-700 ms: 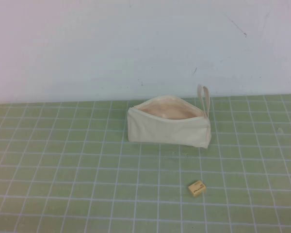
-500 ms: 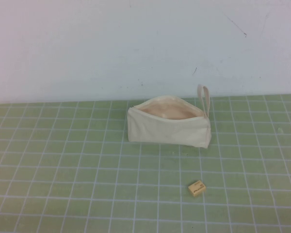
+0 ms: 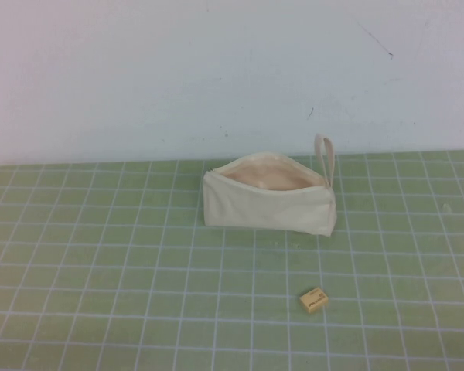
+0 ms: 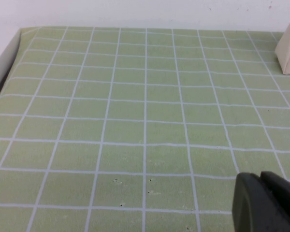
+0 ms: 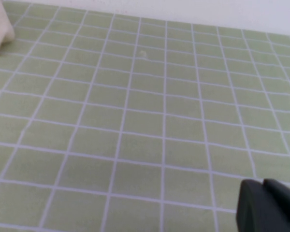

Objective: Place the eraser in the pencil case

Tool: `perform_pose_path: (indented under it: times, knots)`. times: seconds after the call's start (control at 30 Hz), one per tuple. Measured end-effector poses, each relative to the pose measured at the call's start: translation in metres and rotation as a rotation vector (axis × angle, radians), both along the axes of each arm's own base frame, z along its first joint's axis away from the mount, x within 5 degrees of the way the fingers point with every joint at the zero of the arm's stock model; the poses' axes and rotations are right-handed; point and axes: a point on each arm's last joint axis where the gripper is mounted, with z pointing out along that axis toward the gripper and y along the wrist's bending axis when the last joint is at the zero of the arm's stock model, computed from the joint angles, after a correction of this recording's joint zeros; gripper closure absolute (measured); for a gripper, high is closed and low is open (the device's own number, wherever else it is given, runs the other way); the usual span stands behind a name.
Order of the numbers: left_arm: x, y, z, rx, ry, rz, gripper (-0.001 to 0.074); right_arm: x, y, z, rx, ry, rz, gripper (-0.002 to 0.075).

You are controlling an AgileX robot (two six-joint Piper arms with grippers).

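The tiny tan-yellow rectangular eraser [image 3: 314,300] lies at six o'clock of the open cream-white fabric pencil case [image 3: 269,202]. The left tool [image 4: 266,203] and right tool [image 5: 268,205] hang over the table [image 3: 100,255]; both are closed. A pinch on so small a block may slip.

- Mat [image 3: 100,263]: pale green, ruled with a grid of thin white lines into even squares; it covers the whole work surface from the near edge back to the wall.
- Wall [image 3: 178,77]: plain white, rising directly behind the mat's far edge; it carries a few small dark scuffs and scratches, one toward its upper right.
- Mat edge [image 4: 7,55]: visible in the left wrist view, bordered by a white raised side.
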Motion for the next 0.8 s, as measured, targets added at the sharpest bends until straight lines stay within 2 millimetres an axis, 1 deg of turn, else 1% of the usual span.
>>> perform_pose_path:
  times: [0.17, 0.8]
  knots:
    - [0.0, 0.0, 0.0, 0.0, 0.0, 0.0, 0.0736, -0.0002, -0.003, 0.0001, -0.082, 0.005, -0.006, 0.0727]
    - [0.0, 0.0, 0.0, 0.0, 0.0, 0.0, 0.0736, 0.0001, -0.0047, 0.0018, -0.137, -0.008, -0.008, 0.0727]
